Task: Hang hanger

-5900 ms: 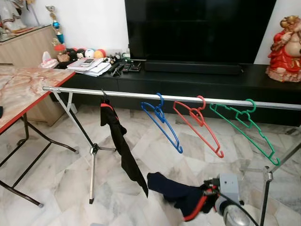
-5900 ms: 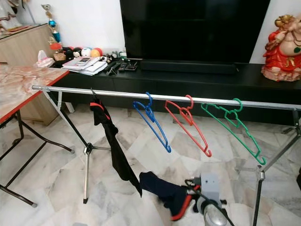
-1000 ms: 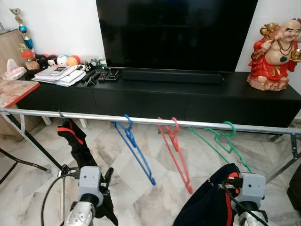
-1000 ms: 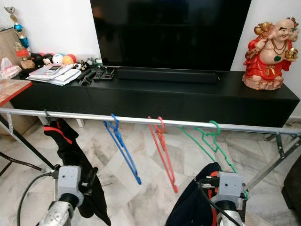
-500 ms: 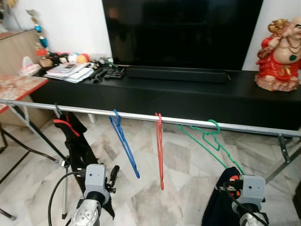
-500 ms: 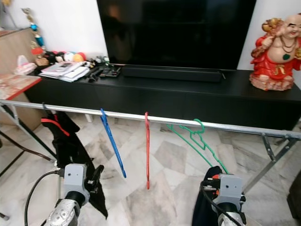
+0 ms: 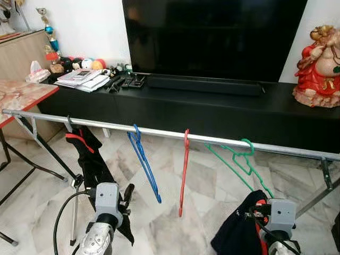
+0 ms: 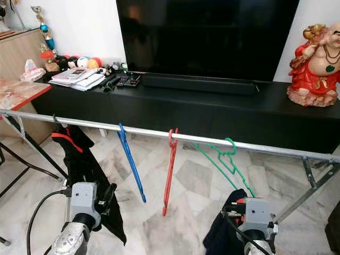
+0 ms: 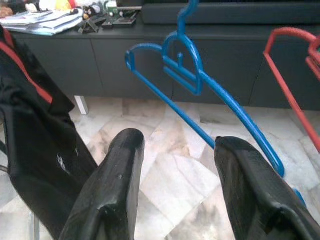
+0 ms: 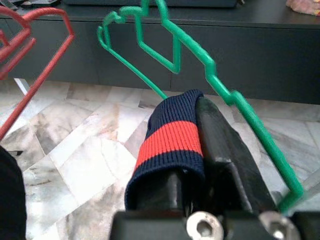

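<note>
A silver rail [image 7: 106,129] runs across in front of me. On it hang a black garment with red trim [image 7: 90,159], a blue hanger [image 7: 144,166], a red hanger [image 7: 184,170] turned nearly edge-on, and a green hanger [image 7: 240,159]. My left gripper [image 9: 180,142] is open and empty, below the rail, just short of the blue hanger [image 9: 200,85]. My right gripper [image 7: 256,209] is shut on a navy garment with a red stripe [image 10: 170,145], low beside the green hanger [image 10: 210,65]. That garment [image 7: 236,234] droops from the fingers.
Behind the rail stand a long black TV console [image 7: 212,106] and a large TV [image 7: 212,37]. A red statue [image 7: 319,64] sits at its right end, papers and remotes [image 7: 87,78] at its left. A marble-top folding table [image 7: 21,95] is at left. Rack legs [image 7: 74,180] stand on marble floor.
The whole view has shifted as my head moved. The red hanger has swung from broadside to nearly edge-on. My right gripper, still holding the garment, sits higher than a second ago.
</note>
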Tool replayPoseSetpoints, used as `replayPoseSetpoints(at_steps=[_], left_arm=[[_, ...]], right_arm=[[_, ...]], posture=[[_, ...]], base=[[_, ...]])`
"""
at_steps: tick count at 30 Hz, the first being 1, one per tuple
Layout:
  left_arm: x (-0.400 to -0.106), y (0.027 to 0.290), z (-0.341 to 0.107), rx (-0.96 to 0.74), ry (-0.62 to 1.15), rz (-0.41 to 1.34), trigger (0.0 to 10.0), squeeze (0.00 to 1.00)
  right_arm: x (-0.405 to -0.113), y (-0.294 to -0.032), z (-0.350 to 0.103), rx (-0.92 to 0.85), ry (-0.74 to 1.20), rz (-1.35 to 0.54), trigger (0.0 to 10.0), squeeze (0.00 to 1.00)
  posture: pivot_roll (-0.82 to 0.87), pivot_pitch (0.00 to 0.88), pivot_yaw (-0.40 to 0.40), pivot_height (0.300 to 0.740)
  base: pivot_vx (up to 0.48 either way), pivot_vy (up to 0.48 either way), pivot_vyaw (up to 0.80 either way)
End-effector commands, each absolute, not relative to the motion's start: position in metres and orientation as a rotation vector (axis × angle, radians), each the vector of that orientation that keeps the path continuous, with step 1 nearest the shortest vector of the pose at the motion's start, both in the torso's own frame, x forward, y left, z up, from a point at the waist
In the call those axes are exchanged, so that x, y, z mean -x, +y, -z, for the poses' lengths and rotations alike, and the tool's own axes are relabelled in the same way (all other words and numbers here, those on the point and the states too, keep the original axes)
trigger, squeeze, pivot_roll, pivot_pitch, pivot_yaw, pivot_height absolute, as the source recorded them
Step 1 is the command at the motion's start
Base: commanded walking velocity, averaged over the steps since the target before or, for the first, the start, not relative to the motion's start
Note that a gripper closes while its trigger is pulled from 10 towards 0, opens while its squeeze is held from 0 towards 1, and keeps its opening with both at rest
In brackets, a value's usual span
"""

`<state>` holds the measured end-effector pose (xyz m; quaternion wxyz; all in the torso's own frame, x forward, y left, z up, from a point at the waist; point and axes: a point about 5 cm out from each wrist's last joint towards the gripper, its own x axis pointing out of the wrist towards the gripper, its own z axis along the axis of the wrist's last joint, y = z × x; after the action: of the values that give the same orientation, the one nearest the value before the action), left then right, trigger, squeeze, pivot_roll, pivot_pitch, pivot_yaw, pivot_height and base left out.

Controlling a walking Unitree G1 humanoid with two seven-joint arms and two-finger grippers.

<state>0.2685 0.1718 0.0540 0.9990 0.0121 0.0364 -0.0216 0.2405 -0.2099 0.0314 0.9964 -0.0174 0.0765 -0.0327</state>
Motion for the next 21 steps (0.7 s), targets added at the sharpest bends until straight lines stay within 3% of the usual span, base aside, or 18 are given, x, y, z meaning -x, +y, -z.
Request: replayPoseSetpoints(at_steps=[1,17,21], left_arm=[[-0.271,0.175,-0.056,-0.016,0.072,0.032,10.0,0.00],[-0.271,0.174,-0.059,-0.011,0.061,0.040,10.0,0.00],[-0.271,0.174,-0.060,-0.010,0.053,0.033,10.0,0.00]], right_arm=[[-0.245,-0.203,-0.034,0.035,0.144,0.025,10.0,0.00],[-0.241,-0.198,-0.024,0.056,0.198,-0.020,10.0,0.00],[-0.241,-0.196,-0.022,0.058,0.206,-0.023,10.0,0.00]], posture=[[-0.01,0.000,0.024,0.740],[-0.01,0.002,0.026,0.740],[-0.01,0.002,0.025,0.740]], base=[[0.322,0.000,0.00],[0.322,0.000,0.00],[0.061,0.000,0.00]])
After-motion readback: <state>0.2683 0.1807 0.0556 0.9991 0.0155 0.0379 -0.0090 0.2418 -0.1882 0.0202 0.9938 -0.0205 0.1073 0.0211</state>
